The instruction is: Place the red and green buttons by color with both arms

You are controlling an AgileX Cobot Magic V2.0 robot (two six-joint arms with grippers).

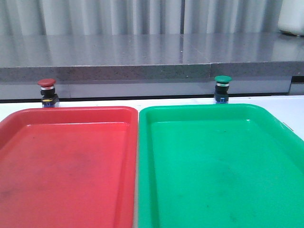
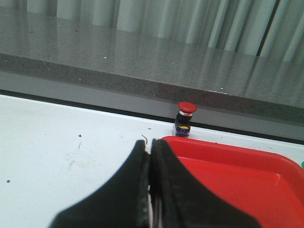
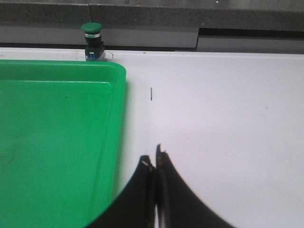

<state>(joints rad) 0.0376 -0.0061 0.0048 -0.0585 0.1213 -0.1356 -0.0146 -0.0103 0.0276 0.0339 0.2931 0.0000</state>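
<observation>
The red button (image 1: pixel 46 91) stands upright on the white table just behind the far left rim of the red tray (image 1: pixel 66 111); it also shows in the left wrist view (image 2: pixel 185 117). The green button (image 1: pixel 222 87) stands upright behind the far rim of the green tray (image 1: pixel 204 108); it also shows in the right wrist view (image 3: pixel 92 40). My left gripper (image 2: pixel 148 145) is shut and empty, near the red tray's (image 2: pixel 247 152) corner, short of the red button. My right gripper (image 3: pixel 154 156) is shut and empty over the table, beside the green tray's (image 3: pixel 114 95) right rim. Neither gripper shows in the front view.
A raised grey stone ledge (image 1: pixel 152 71) runs along the back of the table right behind both buttons. A white object (image 1: pixel 292 19) stands at the far right on the ledge. The white table (image 3: pixel 218 104) lies to the right of the green tray.
</observation>
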